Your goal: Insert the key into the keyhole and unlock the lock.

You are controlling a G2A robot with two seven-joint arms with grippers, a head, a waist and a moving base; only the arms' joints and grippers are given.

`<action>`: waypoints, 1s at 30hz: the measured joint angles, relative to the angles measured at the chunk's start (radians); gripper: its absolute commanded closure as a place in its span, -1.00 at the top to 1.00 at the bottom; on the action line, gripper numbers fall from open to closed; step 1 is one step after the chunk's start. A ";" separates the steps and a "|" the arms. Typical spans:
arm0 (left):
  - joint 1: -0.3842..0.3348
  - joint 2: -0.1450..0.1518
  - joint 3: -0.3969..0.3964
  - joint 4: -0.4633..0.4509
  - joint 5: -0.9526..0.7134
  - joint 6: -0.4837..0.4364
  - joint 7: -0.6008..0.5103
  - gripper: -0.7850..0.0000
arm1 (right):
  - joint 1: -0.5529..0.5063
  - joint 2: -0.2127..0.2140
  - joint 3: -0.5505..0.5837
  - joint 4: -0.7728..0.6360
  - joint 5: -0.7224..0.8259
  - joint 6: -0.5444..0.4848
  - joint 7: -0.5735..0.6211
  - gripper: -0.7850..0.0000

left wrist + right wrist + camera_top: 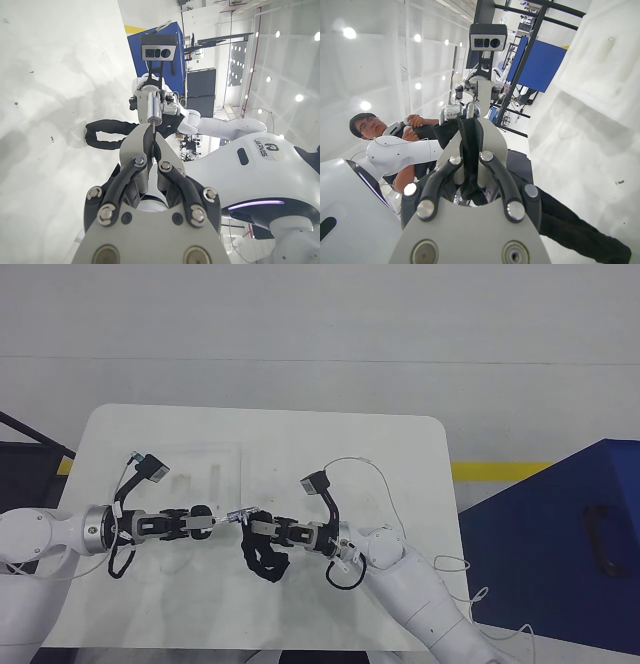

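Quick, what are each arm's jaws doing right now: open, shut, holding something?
Left gripper: closed, holding the key.
Right gripper: closed, holding the lock.

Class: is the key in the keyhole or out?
In, at least its tip: the key, in the left hand, runs into the lock end. Depth: cannot tell.
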 measured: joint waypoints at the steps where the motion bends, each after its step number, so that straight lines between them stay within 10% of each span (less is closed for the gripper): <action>1: 0.000 0.000 0.000 0.000 0.000 0.000 0.000 -1.00 | 0.000 0.000 0.000 0.000 0.000 0.000 0.000 -1.00; 18: 0.005 -0.001 0.002 -0.009 0.005 -0.004 0.015 -1.00 | -0.033 0.010 0.015 -0.063 -0.040 0.036 -0.045 -1.00; 30: 0.087 -0.007 -0.032 -0.062 0.072 -0.241 0.095 -1.00 | -0.044 0.015 0.014 -0.080 -0.044 0.057 -0.068 -1.00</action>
